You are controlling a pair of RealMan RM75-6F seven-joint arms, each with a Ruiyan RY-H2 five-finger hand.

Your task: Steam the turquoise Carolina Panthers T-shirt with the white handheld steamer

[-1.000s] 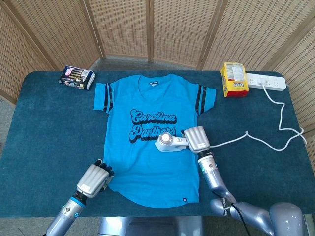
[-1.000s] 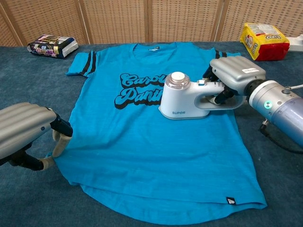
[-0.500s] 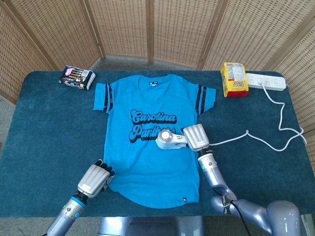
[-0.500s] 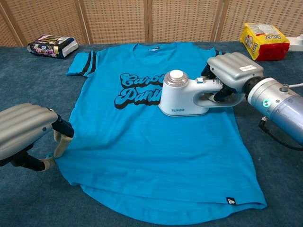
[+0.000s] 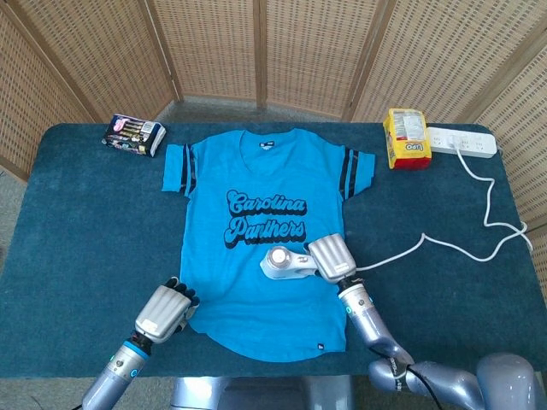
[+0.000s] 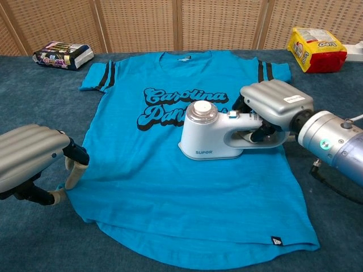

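Note:
The turquoise Carolina Panthers T-shirt [image 5: 256, 256] [image 6: 164, 187] lies flat on the dark blue table, collar away from me. My right hand [image 5: 329, 256] [image 6: 272, 105] grips the handle of the white handheld steamer [image 5: 282, 263] [image 6: 207, 136], which rests on the shirt just below the black lettering. Its cord [image 5: 427, 243] trails right across the table. My left hand [image 5: 164, 312] [image 6: 34, 158] pinches the shirt's lower left hem against the table with curled fingers.
A white power strip [image 5: 461, 141] sits at the back right beside a yellow snack packet [image 5: 406, 137] [image 6: 316, 49]. A dark snack packet [image 5: 134, 134] [image 6: 62, 55] lies at the back left. Wicker screens stand behind the table.
My right hand has slid the steamer down the shirt and a little left, off the lettering toward the middle. The left hand has stayed on the hem.

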